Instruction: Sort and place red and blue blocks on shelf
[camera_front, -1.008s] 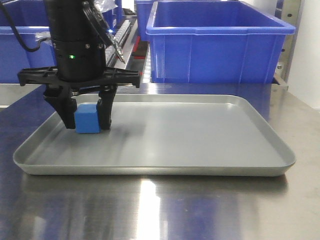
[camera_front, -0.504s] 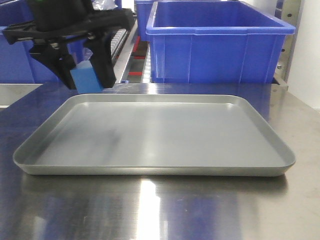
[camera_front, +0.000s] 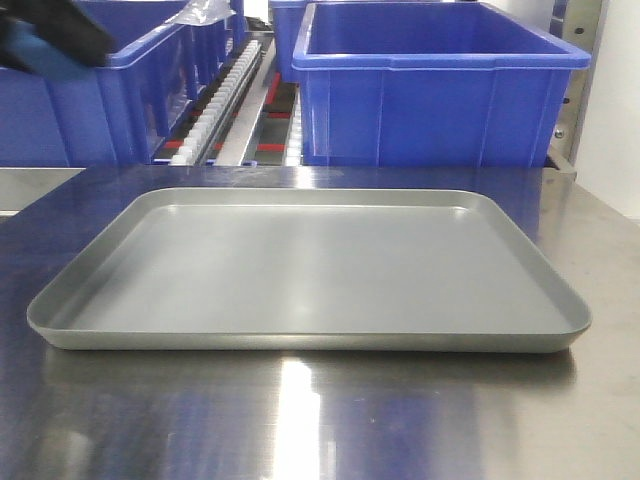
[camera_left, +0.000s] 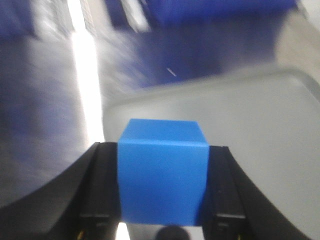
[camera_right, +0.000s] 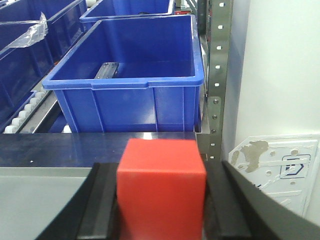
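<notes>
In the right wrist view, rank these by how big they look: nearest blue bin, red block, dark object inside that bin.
1. blue bin
2. red block, though inflated by sitting right at the lens
3. dark object in the bin

The blue block (camera_left: 162, 172) is a plain, even light blue, and the left gripper (camera_left: 161, 150) flanking it is matte black. The red block (camera_right: 161, 192) is a flat bright red, with the black of the right gripper (camera_right: 162, 170) on either side. The tray (camera_front: 310, 270) is dull grey, the bins (camera_front: 440, 90) are deep blue and the rollers (camera_front: 215, 110) are white. The worktop (camera_front: 300, 420) is brushed silver steel, carrying blue reflections and a white streak of glare.
</notes>
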